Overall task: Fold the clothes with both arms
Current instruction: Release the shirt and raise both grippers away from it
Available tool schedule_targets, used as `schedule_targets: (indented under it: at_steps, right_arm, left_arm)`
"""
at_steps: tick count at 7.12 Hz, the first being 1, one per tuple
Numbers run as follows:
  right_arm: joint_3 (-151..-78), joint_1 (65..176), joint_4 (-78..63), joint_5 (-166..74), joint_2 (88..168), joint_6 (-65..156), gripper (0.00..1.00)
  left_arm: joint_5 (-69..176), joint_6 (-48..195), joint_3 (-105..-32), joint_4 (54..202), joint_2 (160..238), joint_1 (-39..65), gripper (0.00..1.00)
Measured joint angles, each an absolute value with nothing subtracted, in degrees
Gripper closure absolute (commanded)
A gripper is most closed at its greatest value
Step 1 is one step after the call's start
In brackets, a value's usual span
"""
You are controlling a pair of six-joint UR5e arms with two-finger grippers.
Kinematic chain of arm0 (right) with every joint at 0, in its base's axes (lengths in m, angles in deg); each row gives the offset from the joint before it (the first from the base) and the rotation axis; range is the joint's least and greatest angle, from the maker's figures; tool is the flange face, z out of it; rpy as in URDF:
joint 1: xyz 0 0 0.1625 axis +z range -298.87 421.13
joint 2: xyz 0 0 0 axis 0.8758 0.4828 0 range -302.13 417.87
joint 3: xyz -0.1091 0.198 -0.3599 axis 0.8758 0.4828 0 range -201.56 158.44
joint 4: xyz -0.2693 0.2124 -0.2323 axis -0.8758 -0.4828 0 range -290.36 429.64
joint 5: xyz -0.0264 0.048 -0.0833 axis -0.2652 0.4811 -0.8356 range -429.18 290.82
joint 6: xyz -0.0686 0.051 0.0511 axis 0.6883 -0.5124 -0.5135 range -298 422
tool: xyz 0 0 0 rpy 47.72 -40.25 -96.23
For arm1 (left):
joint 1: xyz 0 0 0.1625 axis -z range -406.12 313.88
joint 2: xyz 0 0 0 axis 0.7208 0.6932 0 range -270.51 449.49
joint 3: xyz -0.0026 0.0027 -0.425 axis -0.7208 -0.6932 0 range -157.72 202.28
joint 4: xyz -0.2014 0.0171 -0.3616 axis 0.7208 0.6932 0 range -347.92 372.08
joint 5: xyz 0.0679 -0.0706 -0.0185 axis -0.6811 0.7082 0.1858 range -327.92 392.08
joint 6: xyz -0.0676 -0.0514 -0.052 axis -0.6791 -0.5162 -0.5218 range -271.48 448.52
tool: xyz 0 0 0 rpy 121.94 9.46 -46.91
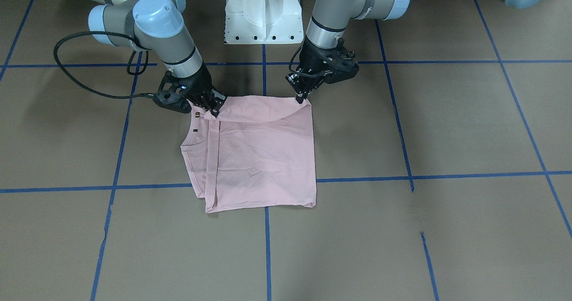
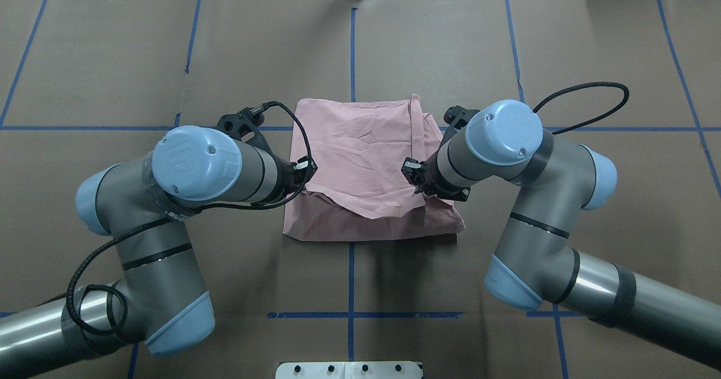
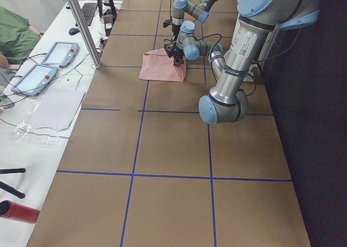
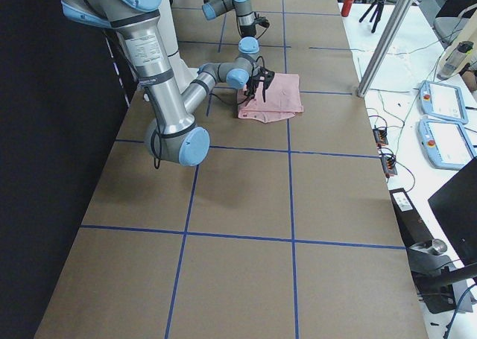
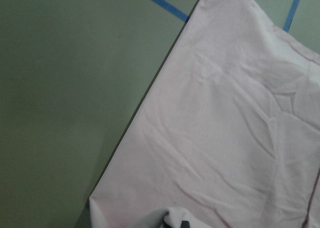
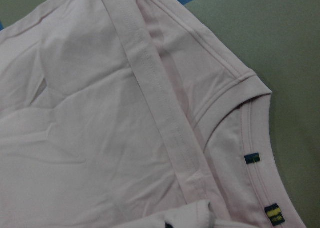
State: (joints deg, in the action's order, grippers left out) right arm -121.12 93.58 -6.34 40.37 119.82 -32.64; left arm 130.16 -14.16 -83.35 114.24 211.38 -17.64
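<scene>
Left arm (image 2: 163, 244) and right arm (image 2: 535, 221) match — silver-grey tubes, light blue joint caps, black seam rings, a braided black cable (image 2: 591, 85) along each.

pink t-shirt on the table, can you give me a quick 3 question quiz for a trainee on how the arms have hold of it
1. True or false: the T-shirt hangs wholly clear of the table.
2. Which side of it do the left gripper and the right gripper pinch? A) the side nearest the base B) the far side C) neither touches it
3. Fill in: the collar lies on the side of the ___ gripper.
Key: 1 false, most of it lies flat; 2 A; 3 right.
</scene>
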Motion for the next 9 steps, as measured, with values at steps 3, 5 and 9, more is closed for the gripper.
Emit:
schedule_targets:
  at_steps: [3,5,9]
  right_arm:
    - [-107.2,99.8,-5.6,41.0,110.2,-32.0,0.0]
    - [-92.5,103.4,-0.4,41.0,103.3,-30.4,0.0]
    - [-83.3,110.6,4.8,44.2,101.8,-24.0,0.0]
  left_arm:
    - [130.1,-13.8,-64.8,123.7,220.3,-9.5,0.2]
    - [130.1,-10.7,-54.0,130.4,223.2,-5.3,0.0]
    - [131.3,-6.1,-50.5,132.8,223.8,-2.0,0.0]
